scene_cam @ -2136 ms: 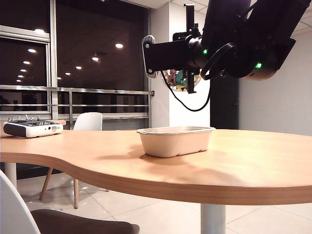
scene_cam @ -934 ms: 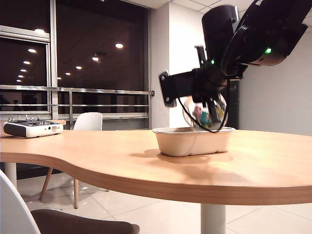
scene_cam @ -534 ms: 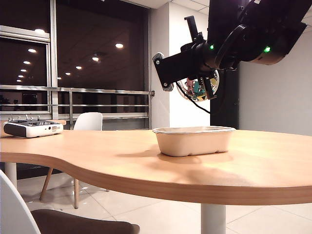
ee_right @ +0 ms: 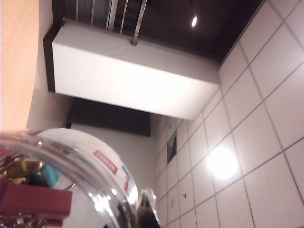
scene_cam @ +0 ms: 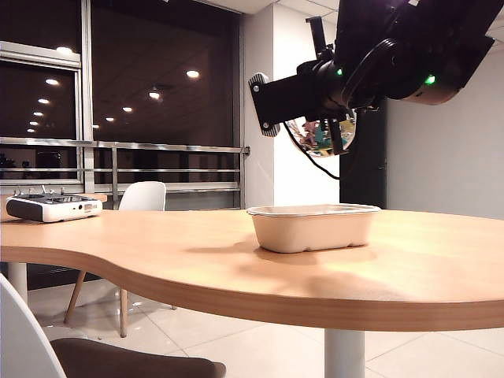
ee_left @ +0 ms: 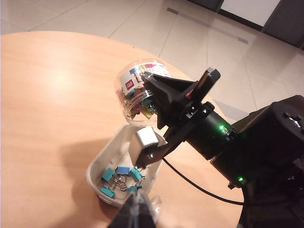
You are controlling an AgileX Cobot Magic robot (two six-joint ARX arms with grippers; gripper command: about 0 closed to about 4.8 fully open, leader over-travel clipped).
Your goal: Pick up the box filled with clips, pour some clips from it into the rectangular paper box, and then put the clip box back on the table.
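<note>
From the exterior camera, you see the right gripper (scene_cam: 329,135) pinching the small clear plastic jar of coloured binder clips (scene_cam: 321,135), held high above the beige moulded-pulp rectangular tray (scene_cam: 313,227) on the light wood table (scene_cam: 157,244).

In the left wrist view, teal clips (ee_left: 121,176) lie in the tray; the left gripper (ee_left: 137,213) looks pressed together.

In the right wrist view, the jar (ee_right: 71,185) fills the corner. Judge it light, smooth and slippery; grip its sides.
</note>
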